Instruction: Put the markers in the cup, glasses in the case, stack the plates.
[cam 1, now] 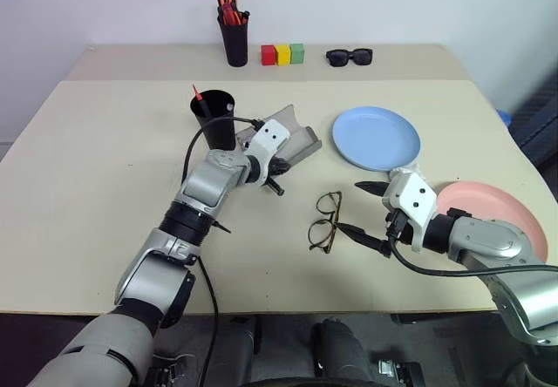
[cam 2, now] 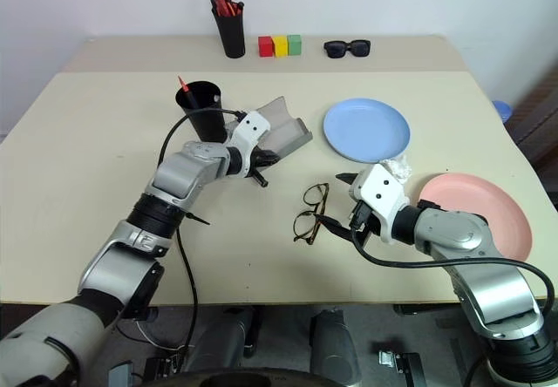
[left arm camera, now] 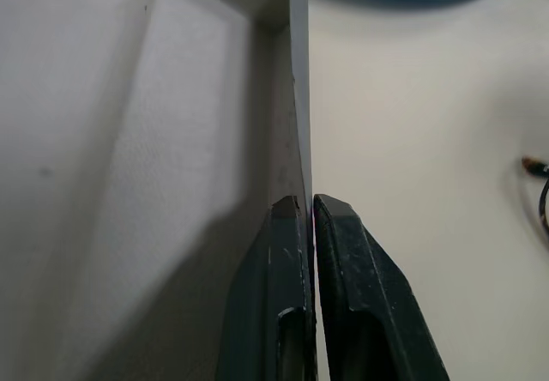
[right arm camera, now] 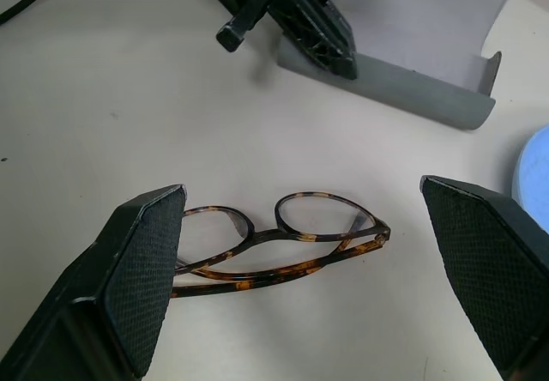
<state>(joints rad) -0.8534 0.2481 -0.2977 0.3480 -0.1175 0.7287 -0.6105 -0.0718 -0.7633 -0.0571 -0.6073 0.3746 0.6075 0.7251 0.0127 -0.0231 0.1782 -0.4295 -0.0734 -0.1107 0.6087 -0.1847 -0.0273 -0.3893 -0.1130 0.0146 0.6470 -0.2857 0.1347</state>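
Note:
The grey case (cam 1: 295,139) lies open in the middle of the table. My left gripper (cam 1: 281,162) is shut on its thin near wall (left arm camera: 296,141), its fingers (left arm camera: 274,261) pinching the edge. The black cup (cam 1: 214,117) stands just left of the case, with the marker's red tip (cam 1: 198,93) sticking out of it. The thin-rimmed glasses (right arm camera: 292,235) lie folded on the table in front of my right gripper (cam 1: 361,211), which is open, higher than them and not touching. The light blue plate (cam 1: 375,137) and the pink plate (cam 1: 501,217) lie apart on the right.
At the back stand a black pen pot of orange-topped markers (cam 1: 233,31), three coloured blocks (cam 1: 282,53) and black sunglasses (cam 1: 349,56). Bare tabletop (cam 1: 96,160) stretches to the left. The pink plate sits close to the table's right edge.

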